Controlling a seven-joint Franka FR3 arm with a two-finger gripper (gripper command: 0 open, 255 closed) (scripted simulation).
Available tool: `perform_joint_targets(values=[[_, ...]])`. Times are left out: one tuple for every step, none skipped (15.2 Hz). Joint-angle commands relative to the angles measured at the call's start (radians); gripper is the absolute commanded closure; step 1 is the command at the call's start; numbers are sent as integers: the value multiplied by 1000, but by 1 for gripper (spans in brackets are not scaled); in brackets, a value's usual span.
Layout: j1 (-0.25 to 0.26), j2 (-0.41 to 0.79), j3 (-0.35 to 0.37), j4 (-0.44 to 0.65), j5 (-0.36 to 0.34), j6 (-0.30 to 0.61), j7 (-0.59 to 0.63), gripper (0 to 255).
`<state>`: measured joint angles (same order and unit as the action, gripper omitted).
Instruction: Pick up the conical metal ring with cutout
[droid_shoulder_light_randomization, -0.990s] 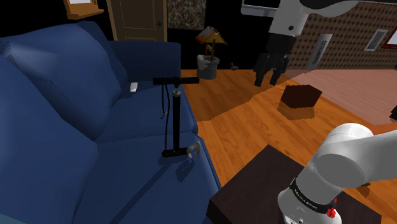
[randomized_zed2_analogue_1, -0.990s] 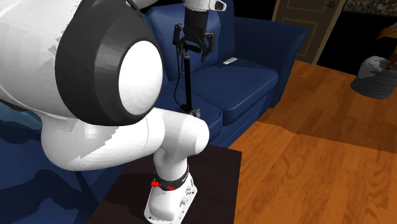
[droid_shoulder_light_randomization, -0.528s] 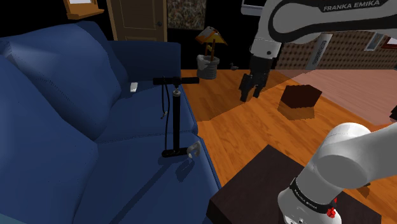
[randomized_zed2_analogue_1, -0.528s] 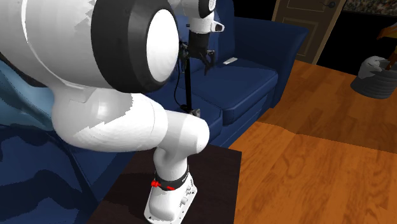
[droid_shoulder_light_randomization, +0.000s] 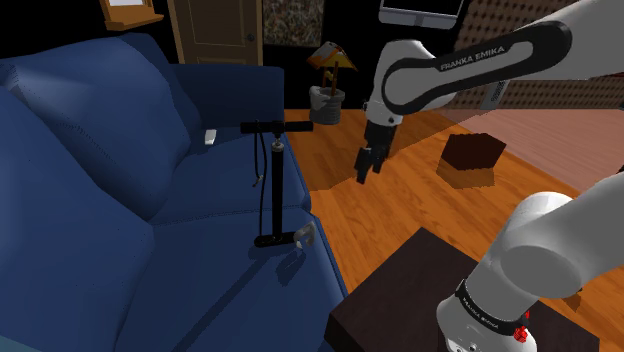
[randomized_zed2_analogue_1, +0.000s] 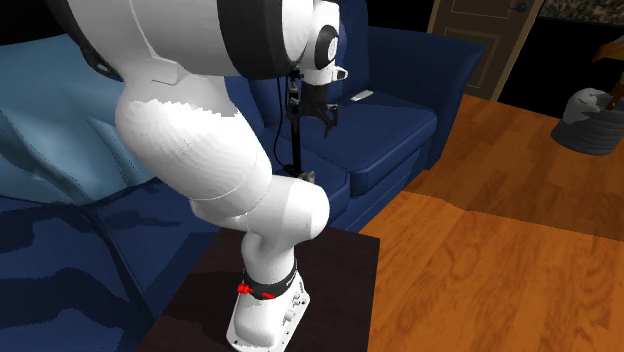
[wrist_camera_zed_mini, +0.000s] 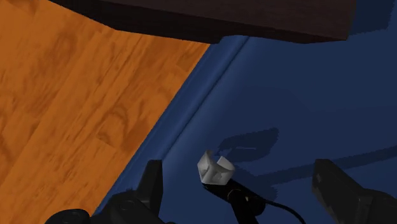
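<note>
Ring (droid_shoulder_light_randomization: 303, 236) lies on the sofa (droid_shoulder_light_randomization: 110, 210), right at the seat's front edge, just beside the foot of the black pump (droid_shoulder_light_randomization: 272, 185) that stands upright there. In the wrist view the ring (wrist_camera_zed_mini: 214, 168) shows as a small pale grey faceted piece with an opening in its side, and the pump's dark foot is right against it or nearly so; I cannot tell whether they touch.

My gripper (droid_shoulder_light_randomization: 364, 167) hangs in the air over the wooden floor (droid_shoulder_light_randomization: 400, 210), off to the shoulder view's right of the ring and well above the seat. My fingers (wrist_camera_zed_mini: 153, 181) stand wide apart and hold nothing. Looking along them, the ring sits in the gap between the two, nearer one finger than the other, but far ahead of the tips, not within reach.

So, as I judge it, nothing of the pick itself is done: the ring is untouched on the cushion, and I am somewhere in the approach, aimed roughly at it.

What is left is most of the job: cross over the sofa's edge, come down until my tips straddle the ring, close on it, and lift. The pump's foot so close by will crowd one side, so I expect to need care in where my tips land.
</note>
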<state>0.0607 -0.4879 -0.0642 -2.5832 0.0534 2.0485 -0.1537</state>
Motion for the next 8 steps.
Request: perform_joint_targets(values=[[12,68,-1,-9,-2,80,-33,0],[18,105,-2,-9,-3,117,-50,0],[23,143,-2,-8,-4,154,-66,0],[29,182,-3,-5,-4,190,-83,0],[34,221,-3,-1,-4,226,-99,0],[38,262,-3,5,-4,260,-116,0],[43,303,-2,13,-3,294,-132,0],[48,344,-1,22,-3,327,-148,0]])
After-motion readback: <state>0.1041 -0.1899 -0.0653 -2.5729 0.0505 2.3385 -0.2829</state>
